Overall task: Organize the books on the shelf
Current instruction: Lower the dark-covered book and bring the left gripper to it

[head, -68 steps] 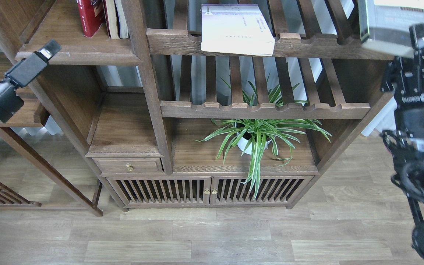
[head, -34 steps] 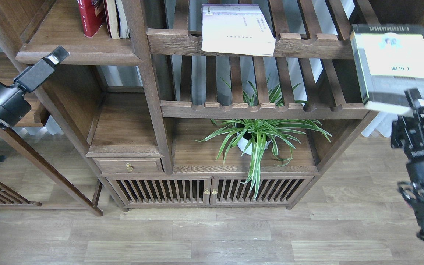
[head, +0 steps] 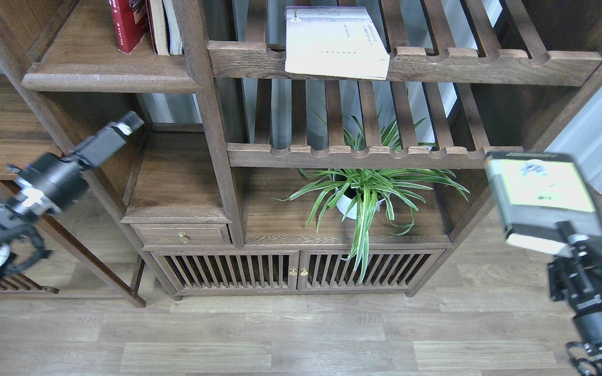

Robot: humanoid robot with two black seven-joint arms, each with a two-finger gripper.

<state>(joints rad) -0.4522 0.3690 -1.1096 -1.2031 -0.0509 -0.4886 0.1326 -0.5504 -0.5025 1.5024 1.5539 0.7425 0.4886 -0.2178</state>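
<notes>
The right hand (head: pixel 567 232) gripped the yellow-green book (head: pixel 541 196) by its lower edge, well below and right of the shelf (head: pixel 107 81). It needed lifting, held upright, beside the red book (head: pixel 128 23). The left hand's opening could not be told.

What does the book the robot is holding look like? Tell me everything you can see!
The yellow-green book is a thick paperback. Its cover is pale yellow-green with a black border, a small blurry picture near the top and tiny dark print lower down. Its white page edges show along the bottom end. It tilts slightly and hangs in the air at the far right, in front of the cabinet's right side. The right gripper clamps its bottom end; nothing else touches it.
</notes>
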